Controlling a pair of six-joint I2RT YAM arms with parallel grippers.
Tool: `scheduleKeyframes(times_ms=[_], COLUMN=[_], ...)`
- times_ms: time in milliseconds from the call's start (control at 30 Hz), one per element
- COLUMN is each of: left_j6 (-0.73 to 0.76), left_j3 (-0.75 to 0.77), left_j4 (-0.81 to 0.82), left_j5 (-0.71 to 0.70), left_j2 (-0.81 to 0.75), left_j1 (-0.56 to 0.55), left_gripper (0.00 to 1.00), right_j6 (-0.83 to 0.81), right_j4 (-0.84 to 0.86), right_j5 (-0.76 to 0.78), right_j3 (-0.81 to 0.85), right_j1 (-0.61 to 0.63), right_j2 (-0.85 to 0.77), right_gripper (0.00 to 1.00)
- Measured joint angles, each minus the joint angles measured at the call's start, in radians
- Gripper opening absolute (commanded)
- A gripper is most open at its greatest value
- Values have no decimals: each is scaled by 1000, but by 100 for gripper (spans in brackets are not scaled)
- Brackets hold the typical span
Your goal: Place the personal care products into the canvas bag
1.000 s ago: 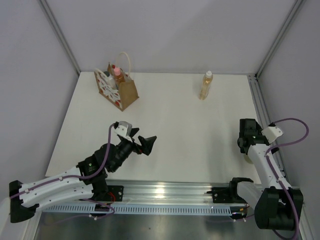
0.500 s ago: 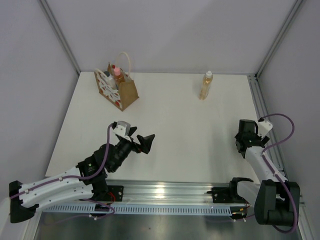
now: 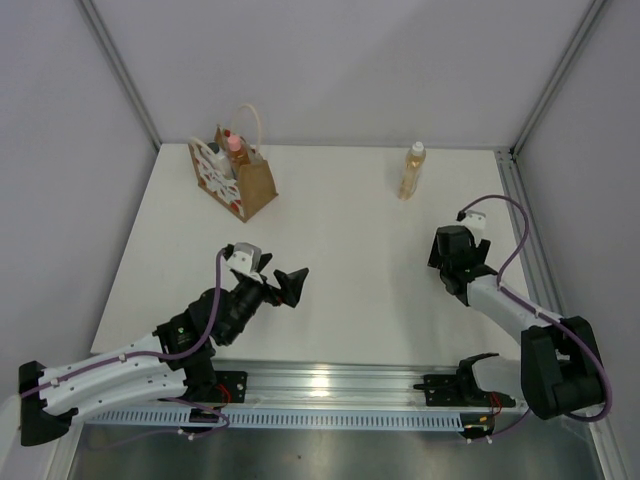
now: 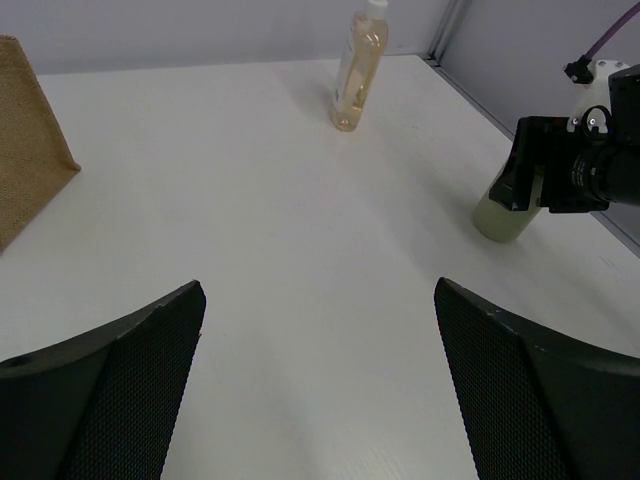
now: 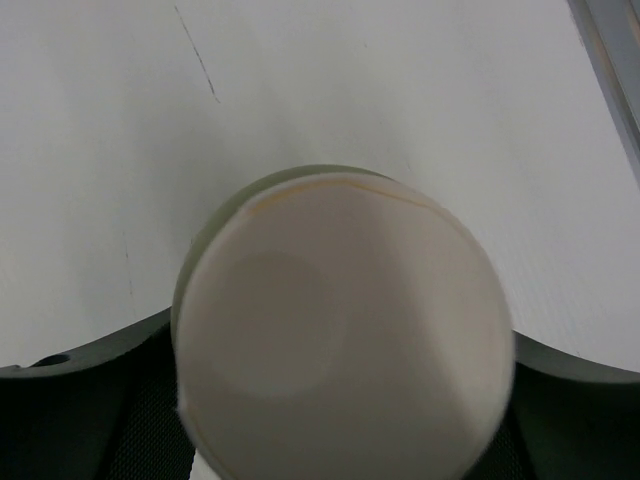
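The canvas bag (image 3: 240,180) stands at the table's far left, with a pink-capped bottle (image 3: 235,146) and a white bottle (image 3: 213,152) showing inside it. A tall amber bottle (image 3: 411,170) stands upright at the far right. My right gripper (image 3: 455,262) is shut on a cream bottle (image 5: 340,330), whose round top fills the right wrist view; from above the bottle is hidden under the gripper. The left wrist view shows that bottle (image 4: 500,208) upright below the gripper, its base at the table surface. My left gripper (image 3: 290,285) hovers open over the table's middle, with nothing between its fingers.
An aluminium rail (image 3: 520,215) runs along the table's right edge, close to the right arm. Grey walls close in the back and both sides. In the left wrist view the bag's corner (image 4: 25,150) sits at far left and the amber bottle (image 4: 358,70) ahead.
My right gripper closed on the cream bottle near the right rail and has moved it left and away from the rail. The left arm barely shifted.
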Motion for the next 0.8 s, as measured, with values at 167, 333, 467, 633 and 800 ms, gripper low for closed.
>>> scheduleKeyframes(times_ms=[167, 333, 467, 633, 800], left_j6=[0, 0, 0, 0, 9], left_j3=[0, 0, 0, 0, 0], left_j4=[0, 2, 2, 7, 19], left_j5=[0, 1, 1, 2, 7], left_j2=[-5, -8, -10, -10, -1], left_j1=[0, 0, 0, 0, 0], left_gripper=[99, 99, 99, 99, 99], right_j6=[-53, -90, -108, -133, -133], right_j4=[16, 50, 76, 113, 92], right_j5=[-55, -109, -140, -167, -172], right_j3=[16, 39, 49, 66, 97], right_j1=[-6, -7, -24, -47, 20], right_j2=[40, 77, 90, 116, 136], right_gripper=[93, 98, 90, 64, 52])
